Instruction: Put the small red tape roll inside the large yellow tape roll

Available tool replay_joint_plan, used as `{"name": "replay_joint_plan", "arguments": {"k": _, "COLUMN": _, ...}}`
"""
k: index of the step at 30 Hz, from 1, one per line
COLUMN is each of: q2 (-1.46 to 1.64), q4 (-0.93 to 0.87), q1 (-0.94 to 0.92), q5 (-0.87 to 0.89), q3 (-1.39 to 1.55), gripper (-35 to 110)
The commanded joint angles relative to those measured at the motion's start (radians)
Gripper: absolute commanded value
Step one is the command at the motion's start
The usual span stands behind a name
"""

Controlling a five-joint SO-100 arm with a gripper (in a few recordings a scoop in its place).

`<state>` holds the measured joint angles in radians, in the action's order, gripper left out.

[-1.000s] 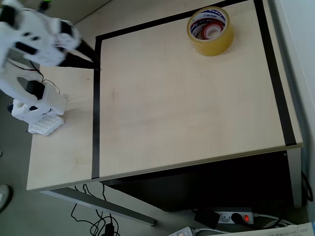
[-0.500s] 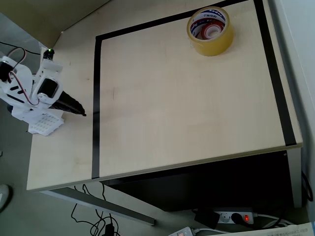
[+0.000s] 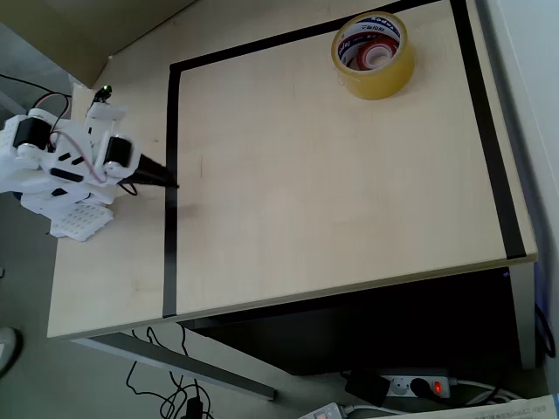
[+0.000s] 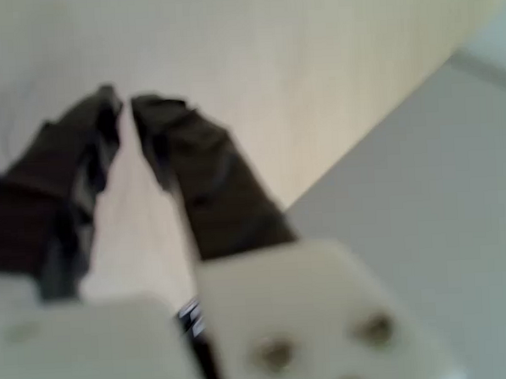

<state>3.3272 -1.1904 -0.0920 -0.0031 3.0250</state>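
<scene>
Overhead, the large yellow tape roll (image 3: 373,55) stood on end near the far right corner of the table (image 3: 332,192), inside the black tape border (image 3: 170,175). The small red tape roll (image 3: 377,55) lay within its white printed core. The white arm (image 3: 61,161) was folded at the table's left edge, well apart from both rolls. Its gripper (image 3: 166,182) pointed rightward, the dark tips resting over the border's left strip. In the blurred wrist view, the gripper (image 4: 126,107) showed its two black fingers (image 4: 197,171) nearly together at the tips, a narrow gap between them and nothing held, above pale wood.
</scene>
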Motion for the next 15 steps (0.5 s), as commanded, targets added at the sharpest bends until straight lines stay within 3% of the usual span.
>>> {"name": "replay_joint_plan", "arguments": {"k": 1, "q2": 0.006, "q4": -0.023, "q1": 0.014, "q5": 0.034, "q3": 0.091, "gripper": 0}}
{"name": "replay_joint_plan", "arguments": {"k": 15, "q2": 0.008, "q4": -0.052, "q1": 0.086, "q5": 0.034, "q3": 0.094, "gripper": 0}}
